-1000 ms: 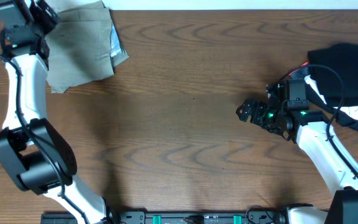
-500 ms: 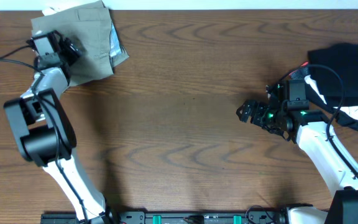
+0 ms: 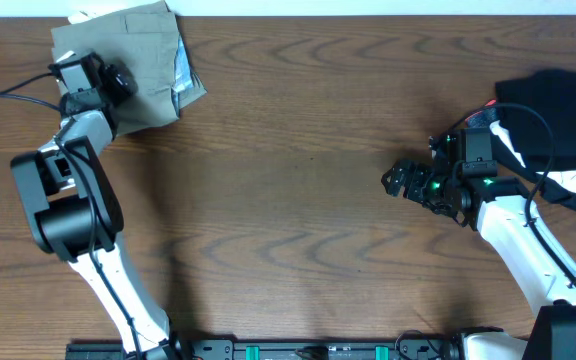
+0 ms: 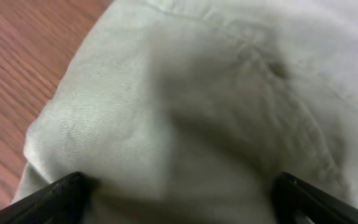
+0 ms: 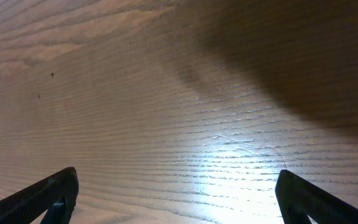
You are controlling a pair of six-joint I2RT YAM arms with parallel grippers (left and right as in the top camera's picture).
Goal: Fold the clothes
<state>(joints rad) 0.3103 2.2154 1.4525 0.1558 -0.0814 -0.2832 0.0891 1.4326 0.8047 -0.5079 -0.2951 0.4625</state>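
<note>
Closely over shorts (image 3: 153, 45), left pincer (image 3: 118, 78)

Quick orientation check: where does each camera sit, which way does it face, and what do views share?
Overhead: fixed above the table, looking straight down; both arms show, left gripper over the khaki shorts, right gripper over bare wood, black garment at far right.
Left wrist: on the left arm, close above the shorts; left fingertips at the bottom corners.
Right wrist: on the right arm, facing bare table; only right fingertips show.
Shared: overhead and left wrist both see the shorts; overhead and right wrist, the wood.
</note>
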